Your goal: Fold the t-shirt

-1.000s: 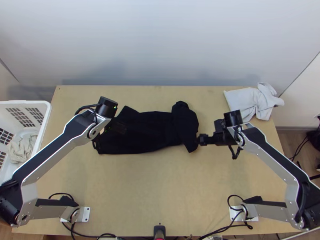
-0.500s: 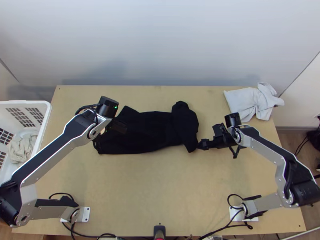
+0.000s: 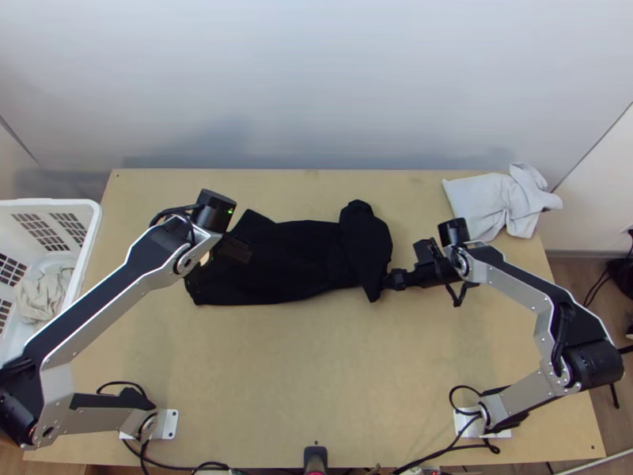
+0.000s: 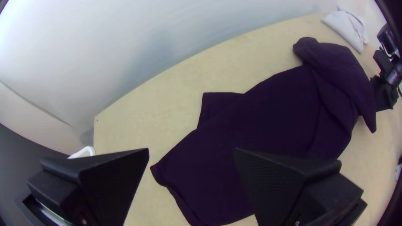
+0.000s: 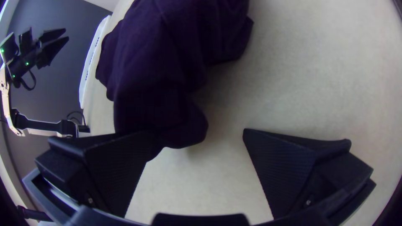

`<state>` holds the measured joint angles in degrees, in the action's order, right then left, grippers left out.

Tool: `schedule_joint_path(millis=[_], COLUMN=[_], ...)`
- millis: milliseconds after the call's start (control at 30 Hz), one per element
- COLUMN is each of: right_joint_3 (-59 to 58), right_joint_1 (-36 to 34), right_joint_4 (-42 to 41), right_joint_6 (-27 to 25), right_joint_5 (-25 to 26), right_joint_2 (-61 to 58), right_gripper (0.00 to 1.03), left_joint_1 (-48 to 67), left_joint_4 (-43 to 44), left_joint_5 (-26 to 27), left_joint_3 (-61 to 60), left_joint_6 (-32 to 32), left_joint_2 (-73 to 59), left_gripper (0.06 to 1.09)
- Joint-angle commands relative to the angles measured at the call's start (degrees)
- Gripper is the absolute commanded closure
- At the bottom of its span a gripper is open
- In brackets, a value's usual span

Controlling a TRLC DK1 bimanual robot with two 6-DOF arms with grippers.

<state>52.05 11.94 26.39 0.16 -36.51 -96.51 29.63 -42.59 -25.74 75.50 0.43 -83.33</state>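
Observation:
My left gripper [image 3: 237, 247] hangs above the left end of the black t-shirt [image 3: 293, 261]; the cloth lies long across the table, its right end folded over and bunched. In the left wrist view my left gripper [image 4: 190, 152] stands open, the t-shirt [image 4: 272, 121] beneath and beyond it. My right gripper [image 3: 389, 281] is at the shirt's right end, low over the table. Seen from its own wrist, the right gripper [image 5: 199, 134] is open, one finger against or over the edge of the dark cloth [image 5: 159, 83], bare table between the fingers.
A white cloth [image 3: 494, 202] lies folded at the table's back right corner. At the left, a white basket [image 3: 91, 229] holds a light cloth [image 3: 43, 293]. Bare table [image 3: 316, 364] spreads in front of the shirt.
My right gripper has shifted slightly left against the shirt's right end, and the right arm's elbow has moved inward and up the picture. The left arm has hardly moved, and the shirt lies nearly the same.

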Motion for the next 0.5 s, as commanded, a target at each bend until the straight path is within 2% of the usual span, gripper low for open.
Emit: schedule_joint_path(millis=[0,133,267,300,467], right_joint_3=[1.30,3.76,6.22,6.31,5.96], right_joint_1=[3.52,5.37,6.86,7.74,9.76], right_joint_4=[0.33,0.33,1.21,1.21,0.15], right_joint_6=[1.15,2.47,3.35,3.44,2.91], right_joint_5=[-0.93,-0.84,-0.49,0.48,3.47], right_joint_2=[-0.61,-1.05,-2.28,-2.19,-0.87], right_gripper=[0.06,0.07,0.15,0.24,0.99], left_joint_1=[0.08,0.17,0.26,0.26,0.61], left_joint_4=[0.22,0.31,0.40,0.40,0.40], left_joint_5=[-0.28,-0.54,-0.98,-0.98,-1.51], left_joint_3=[0.08,0.08,0.08,0.08,-0.01], left_joint_6=[-0.16,-0.51,-0.95,-1.04,-1.04], left_joint_2=[-0.61,-0.96,-1.48,-1.48,-1.48], left_gripper=[0.10,0.10,0.10,0.10,0.10])
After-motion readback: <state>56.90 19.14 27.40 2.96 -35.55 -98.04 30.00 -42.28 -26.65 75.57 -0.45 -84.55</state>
